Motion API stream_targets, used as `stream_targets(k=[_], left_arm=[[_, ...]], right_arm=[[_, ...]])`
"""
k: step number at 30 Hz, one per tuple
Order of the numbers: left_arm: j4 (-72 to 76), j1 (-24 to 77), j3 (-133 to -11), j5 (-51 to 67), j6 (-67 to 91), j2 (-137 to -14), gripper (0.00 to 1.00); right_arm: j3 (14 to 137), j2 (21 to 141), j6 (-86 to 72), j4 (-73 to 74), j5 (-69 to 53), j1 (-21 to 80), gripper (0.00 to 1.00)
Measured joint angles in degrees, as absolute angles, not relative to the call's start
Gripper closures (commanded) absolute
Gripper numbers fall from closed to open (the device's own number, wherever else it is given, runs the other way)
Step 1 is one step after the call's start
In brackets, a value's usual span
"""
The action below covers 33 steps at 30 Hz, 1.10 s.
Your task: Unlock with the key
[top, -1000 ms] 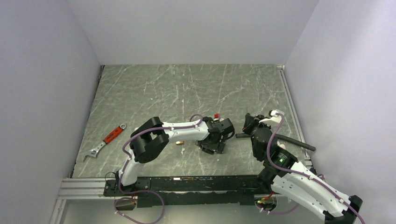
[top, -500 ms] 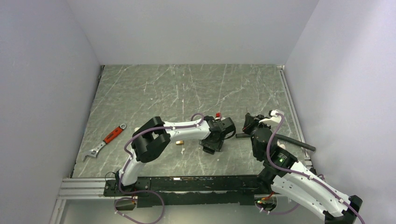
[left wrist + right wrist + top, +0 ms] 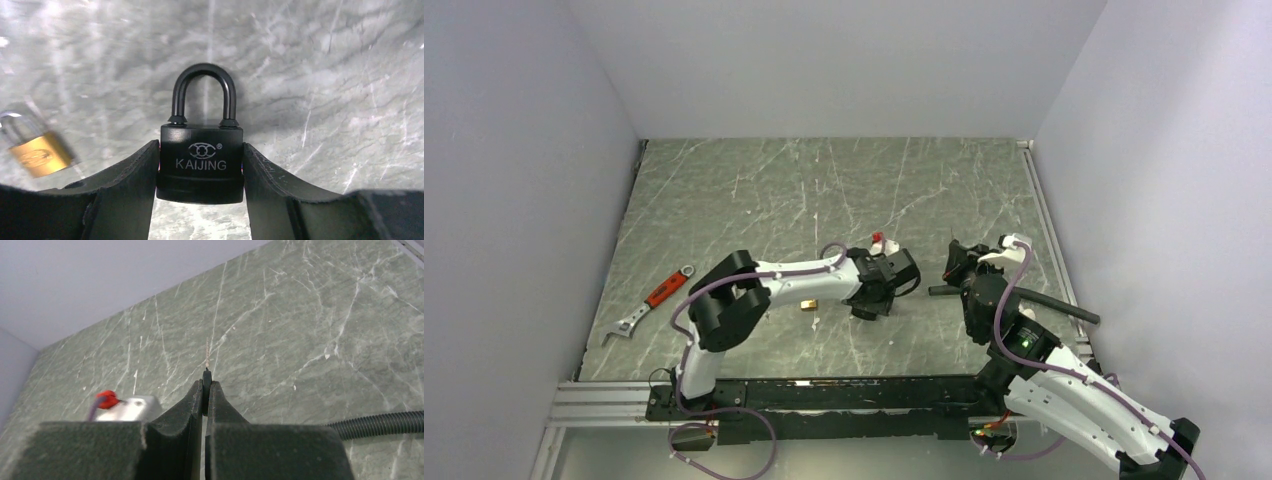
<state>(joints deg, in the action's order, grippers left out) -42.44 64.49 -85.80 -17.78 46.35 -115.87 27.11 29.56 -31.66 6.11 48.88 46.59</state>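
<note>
My left gripper (image 3: 864, 304) is shut on the body of the black padlock (image 3: 201, 160), held between both fingers with its shackle closed and pointing away from the camera. The padlock is mostly hidden under the gripper in the top view. My right gripper (image 3: 954, 262) is to its right, apart from it. In the right wrist view that gripper (image 3: 206, 390) is shut on the key (image 3: 206, 382), whose black head is pinched edge-on at the fingertips and whose thin blade points forward. A brass padlock (image 3: 808, 303) lies on the table left of the left gripper, and shows in the left wrist view (image 3: 36, 155).
A red-handled adjustable wrench (image 3: 649, 303) lies at the left edge of the table. A black corrugated hose (image 3: 1054, 303) lies beside the right arm. White walls close in the table on three sides. The left wrist with its red cap (image 3: 106, 399) shows in the right wrist view.
My left gripper has shifted a little farther back with the black padlock, and its wrist has turned. The right arm and the key have not moved.
</note>
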Motion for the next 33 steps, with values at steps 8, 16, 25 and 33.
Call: stream_targets(k=[8,16,25,33], left_arm=[[-32.6,61.3,-75.9,-22.3,47.3,-100.8,1.0],[-21.2,56.8,-67.4,-20.5,48.6,-91.0,1.0],[-24.7,55.5,-68.2,-19.3,47.0,-91.4,0.49],[-45.5,55.2,-82.5,-22.3,53.2,-104.1,0.0]], right_arm=[[27.1,29.5,-29.0,4.1,48.9,46.6,1.0],[26.7,29.5,-28.1,1.9,47.1,46.6,1.0],[24.8,29.3,-27.0,-0.4,41.4,46.6,1.0],[24.8,30.8,-28.6,1.3,41.5,46.6,1.0]])
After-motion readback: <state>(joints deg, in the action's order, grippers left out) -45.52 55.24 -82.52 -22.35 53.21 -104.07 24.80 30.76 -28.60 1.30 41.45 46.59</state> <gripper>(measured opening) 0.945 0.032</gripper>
